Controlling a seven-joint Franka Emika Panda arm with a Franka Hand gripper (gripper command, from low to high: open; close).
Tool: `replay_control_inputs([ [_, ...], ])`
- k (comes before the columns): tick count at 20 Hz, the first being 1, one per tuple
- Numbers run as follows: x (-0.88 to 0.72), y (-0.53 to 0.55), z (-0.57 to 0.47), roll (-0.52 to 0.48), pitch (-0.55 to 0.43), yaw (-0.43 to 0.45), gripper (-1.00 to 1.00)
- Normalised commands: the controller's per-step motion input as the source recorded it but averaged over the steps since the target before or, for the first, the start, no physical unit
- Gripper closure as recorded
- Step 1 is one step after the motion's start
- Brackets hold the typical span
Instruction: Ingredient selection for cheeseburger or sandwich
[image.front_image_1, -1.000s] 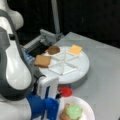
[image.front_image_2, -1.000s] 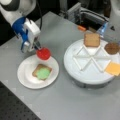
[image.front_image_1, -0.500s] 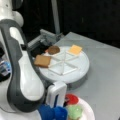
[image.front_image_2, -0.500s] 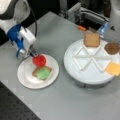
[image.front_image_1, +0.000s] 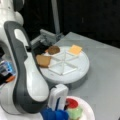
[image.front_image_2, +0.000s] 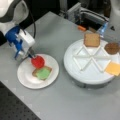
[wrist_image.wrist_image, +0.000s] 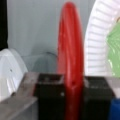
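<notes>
The blue-and-white gripper (image.front_image_2: 32, 55), jaws pinching the red round toy tomato slice (image.front_image_2: 38, 61) on edge, holds it over the plain white round plate (image.front_image_2: 25, 75) just beside the green lettuce leaf (image.front_image_2: 44, 73) lying on a tan bread slice (image.front_image_2: 35, 72), while another bread slice (image.front_image_2: 91, 40), a dark-brown round patty (image.front_image_2: 111, 48) and an orange cheese square (image.front_image_2: 113, 68) remain on the white sectioned round tray (image.front_image_2: 72, 65).

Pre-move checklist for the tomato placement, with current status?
1. Grip: gripper shut on the tomato, which stands on edge between the fingers in the wrist view. Ok.
2. Position: tomato over the white plate, beside the stack rather than centred on it. Not ok.
3. Stack: lettuce lies on the bread slice. Ok.
4. Tomato touching the plate or lettuce: no.
5. Segmented tray holds bread, patty, cheese, each on the outer rim. Ok.
</notes>
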Motion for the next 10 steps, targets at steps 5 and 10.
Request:
replay_control_inputs([
  [5, 0.17, 0.06, 0.12, -0.313, 0.053, 0.224, 1.0],
  [10, 0.11, 0.16, 0.04, -0.365, 0.005, 0.15, 1.0],
])
